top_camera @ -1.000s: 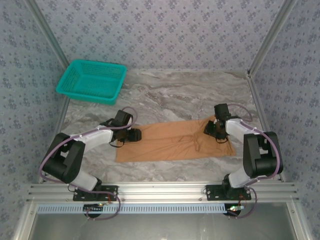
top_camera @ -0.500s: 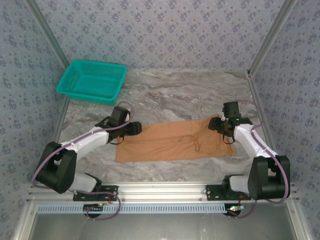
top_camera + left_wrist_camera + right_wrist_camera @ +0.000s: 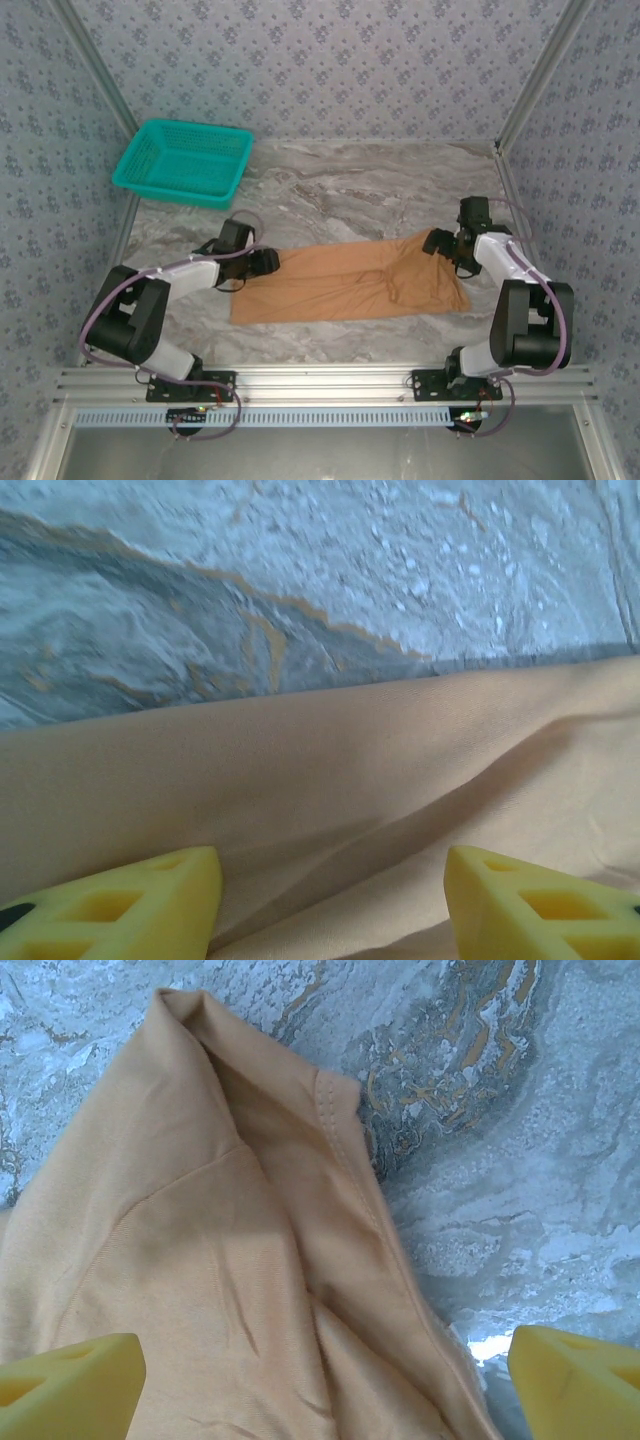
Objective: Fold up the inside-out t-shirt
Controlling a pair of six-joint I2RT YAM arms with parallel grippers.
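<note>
The basket [image 3: 185, 160] blocks the table's [image 3: 350, 190] far left corner. The shirt [image 3: 340, 285] lies across the near middle, the left gripper [image 3: 268, 262] at its left end, the right gripper [image 3: 437, 243] at its far right corner. Bare marble runs open behind the shirt to the far edge, and in a strip along the near edge.

Both arms reach forward with elbows bent low. The left gripper [image 3: 262, 262] has its jaws partly apart; the right gripper [image 3: 440, 243] spreads its jaws wide (yellow fingertips [image 3: 70, 1380] far apart).
</note>
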